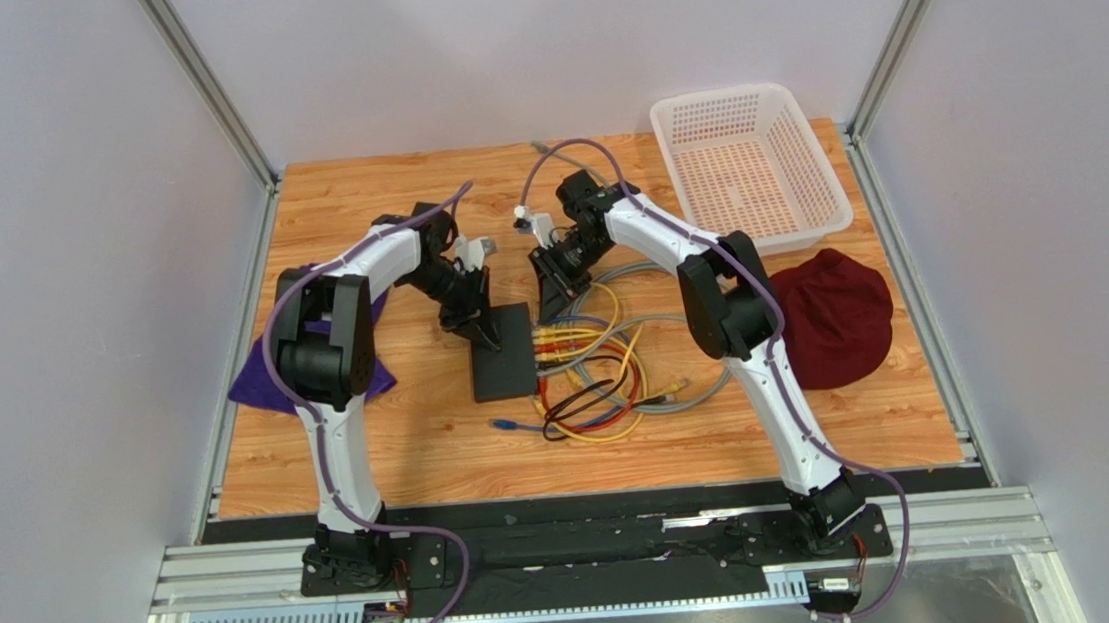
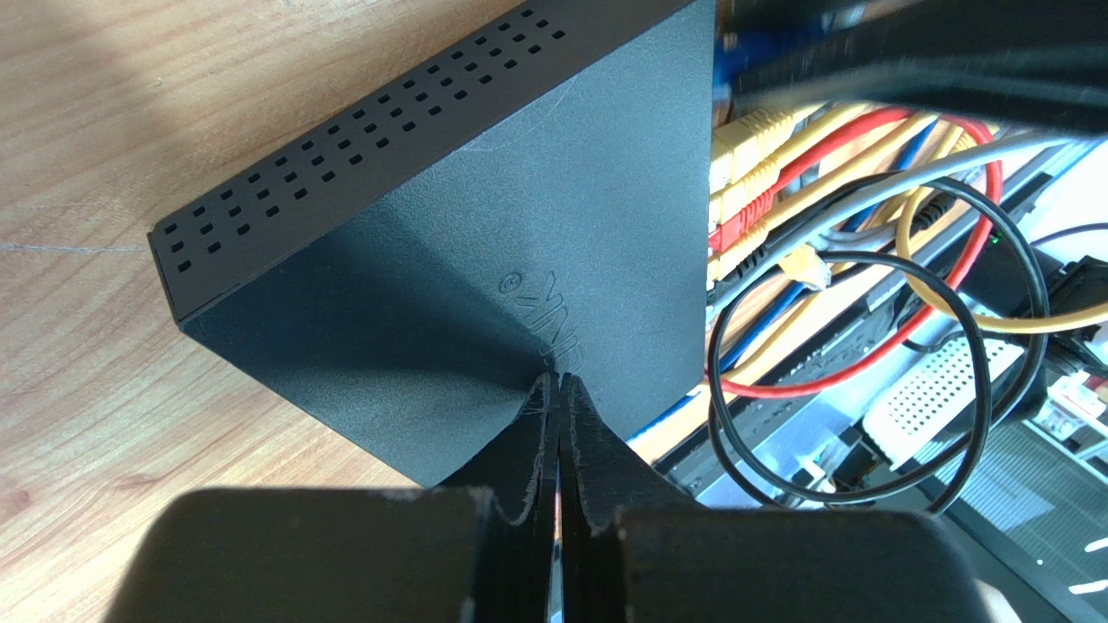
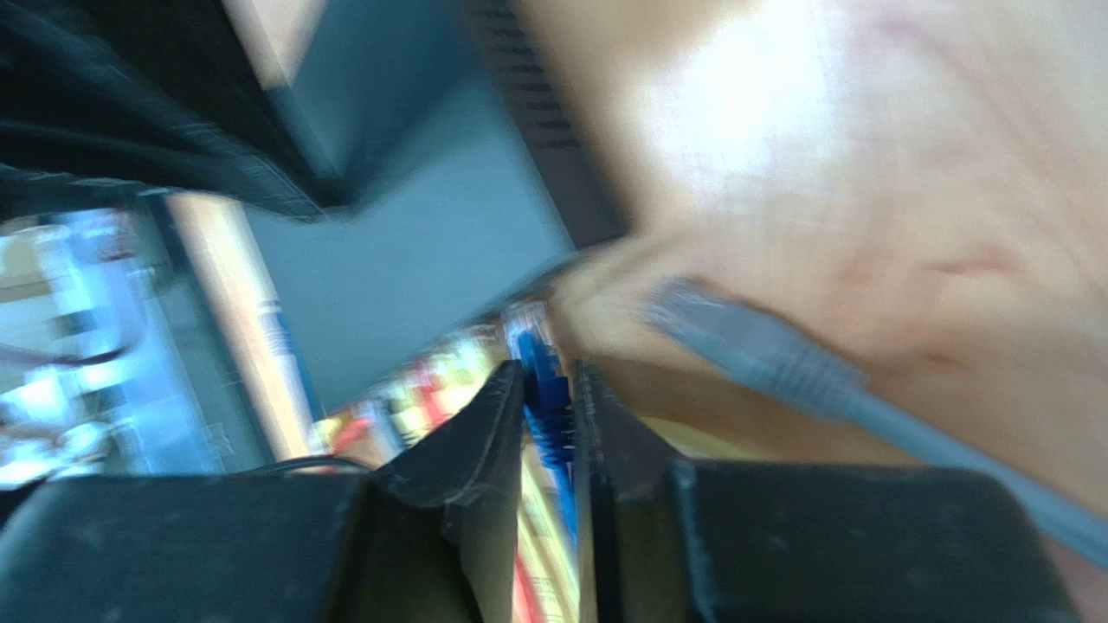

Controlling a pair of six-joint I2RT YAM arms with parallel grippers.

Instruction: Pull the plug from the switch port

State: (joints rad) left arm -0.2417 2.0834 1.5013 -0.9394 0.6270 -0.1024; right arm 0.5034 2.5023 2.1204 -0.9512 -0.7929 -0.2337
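Right wrist: blue plug (image 3: 545,390) between fingers (image 3: 471,441), seemingly pinched.

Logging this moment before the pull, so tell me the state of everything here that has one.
Flat matte black switch box: lying flat, coloured cables plugged along one edge.
Left claw: shut, tips on the switch top.
Right claw: shut on the blue plug.
Blue plug: gripped; too blurred to tell whether seated.
White plastic basket: upright.
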